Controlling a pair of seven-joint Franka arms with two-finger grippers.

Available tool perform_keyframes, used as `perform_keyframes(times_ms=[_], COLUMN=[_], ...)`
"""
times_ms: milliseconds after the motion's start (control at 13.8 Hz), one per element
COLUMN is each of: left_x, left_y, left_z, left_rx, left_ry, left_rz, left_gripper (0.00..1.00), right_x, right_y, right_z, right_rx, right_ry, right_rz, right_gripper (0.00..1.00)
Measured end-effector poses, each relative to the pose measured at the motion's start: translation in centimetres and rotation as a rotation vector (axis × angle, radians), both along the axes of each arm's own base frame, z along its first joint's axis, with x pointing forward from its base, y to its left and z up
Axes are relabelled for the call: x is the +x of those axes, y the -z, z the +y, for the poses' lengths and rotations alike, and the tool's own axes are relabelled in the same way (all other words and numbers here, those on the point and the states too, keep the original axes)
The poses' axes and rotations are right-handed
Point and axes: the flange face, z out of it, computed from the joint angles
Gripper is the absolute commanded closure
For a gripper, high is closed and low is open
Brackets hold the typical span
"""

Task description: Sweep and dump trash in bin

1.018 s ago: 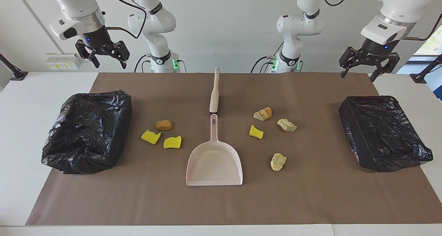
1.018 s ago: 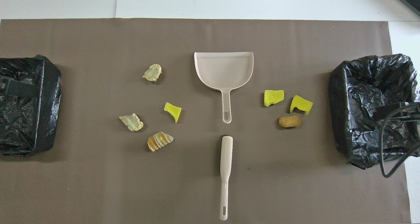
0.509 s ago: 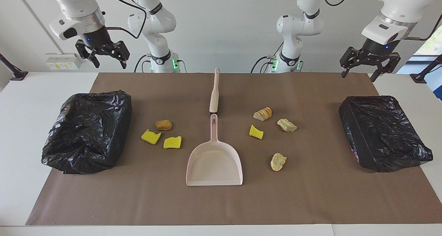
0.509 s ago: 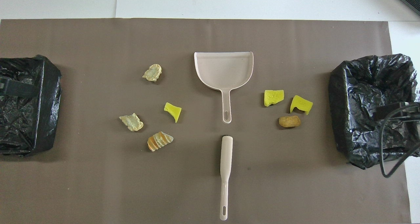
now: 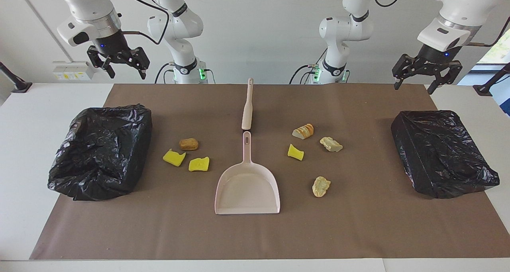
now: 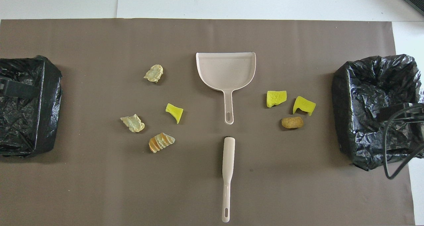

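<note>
Seven scraps of trash are lying on the brown mat, none swept yet.

Facing view: nothing on the table is shifting against a second ago. The left gripper point(image 5: 428, 78) is sitting as high as it was, up in the air over the mat's edge by the left arm's bin point(image 5: 442, 152), fingers spread, holding nothing. Right gripper point(image 5: 119, 64) is hanging unchanged above the table near the right arm's bin point(image 5: 99, 150), also spread wide and empty. Dustpan point(image 5: 247, 184) is lying flat mid-mat, handle pointing toward the robots; brush point(image 5: 247, 108) is lying in line with it, nearer to the robots, just apart. Three scraps point(image 5: 188, 144) are sitting between dustpan and the right arm's bin, four scraps point(image 5: 303, 131) toward the left arm's end.

Overhead view: same layout, nothing moving. Dustpan point(image 6: 227, 70), brush point(image 6: 228, 159), three-scrap cluster point(image 6: 291, 122), four-scrap group point(image 6: 161, 142), both bins point(image 6: 374, 113) in place. Grippers are not showing clearly here.

Meaning for the task, as I judge it: work is not yet starting; both arms are waiting, tools untouched. Next move probably calls for picking up brush and dustpan.
</note>
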Motion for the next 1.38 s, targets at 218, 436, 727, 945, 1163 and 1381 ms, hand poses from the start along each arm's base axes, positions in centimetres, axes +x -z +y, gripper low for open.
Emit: perform_keyframes(times_ms=[218, 436, 727, 945, 1163, 1381], left_x=[0.0, 0.0, 0.0, -0.1, -0.1, -0.2], left_y=[0.0, 0.0, 0.0, 0.0, 0.0, 0.1], left_z=[0.0, 0.0, -0.3, -1.0, -1.5, -2.9], left_rx=[0.0, 0.0, 0.0, 0.0, 0.001, -0.008], left_ry=[0.0, 0.001, 0.005, 0.019, 0.027, 0.055], left_rz=[0.0, 0.0, 0.001, 0.001, 0.001, 0.001], left_gripper=[0.0, 0.0, 0.0, 0.0, 0.0, 0.0], right_x=[-0.1, -0.1, -0.3, -0.5, -0.5, -0.6], right_y=[0.0, 0.1, 0.2, 0.3, 0.3, 0.3], right_z=[0.0, 0.0, -0.3, -1.0, -1.1, -1.1], right_rx=[0.0, 0.001, 0.001, 0.003, 0.003, 0.003], right_ry=[0.0, 0.0, 0.007, 0.021, 0.022, 0.022], right_rz=[0.005, 0.006, 0.026, 0.041, 0.043, 0.047], right_gripper=[0.0, 0.0, 0.0, 0.0, 0.0, 0.0])
